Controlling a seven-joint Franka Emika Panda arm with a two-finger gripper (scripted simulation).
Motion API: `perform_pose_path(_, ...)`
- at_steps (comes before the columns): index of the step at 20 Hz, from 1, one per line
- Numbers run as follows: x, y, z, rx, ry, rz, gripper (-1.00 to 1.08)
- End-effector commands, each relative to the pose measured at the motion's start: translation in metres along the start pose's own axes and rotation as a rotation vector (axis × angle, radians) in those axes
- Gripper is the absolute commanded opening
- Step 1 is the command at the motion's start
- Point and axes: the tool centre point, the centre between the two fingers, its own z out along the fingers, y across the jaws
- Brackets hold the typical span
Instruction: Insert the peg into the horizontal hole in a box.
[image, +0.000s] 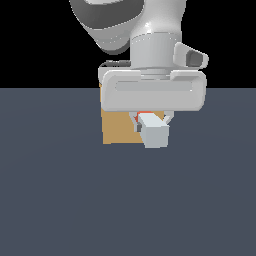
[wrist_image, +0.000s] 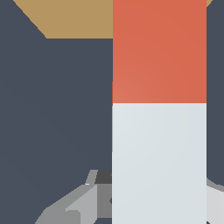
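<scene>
My white gripper (image: 151, 121) is shut on the peg (image: 154, 131), a pale grey-white square bar held level above the floor, its white end toward the camera. Its red-orange end (image: 144, 114) points at the tan box (image: 117, 129) right behind it. In the wrist view the peg (wrist_image: 159, 162) fills the middle, and its red section (wrist_image: 159, 52) reaches the tan box (wrist_image: 78, 19). A grey finger (wrist_image: 83, 203) shows on each side of the bar. The hole is hidden behind the peg and the gripper.
The box and peg are over a flat dark blue-grey floor (image: 60, 200). The arm's grey-white wrist (image: 150, 45) rises above the gripper and covers the box's upper part.
</scene>
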Motion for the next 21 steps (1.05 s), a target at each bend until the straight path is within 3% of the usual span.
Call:
perform_pose_path(1,0.006,0.001,-0.002,-0.004,0.000,-0.001,-1.00)
perform_pose_path(14,0.098,0.000,-0.004,-0.007,0.000,-0.001,-1.00)
perform_pose_path(21,0.116,0.002,-0.004,-0.008,0.000,-0.001,-1.00)
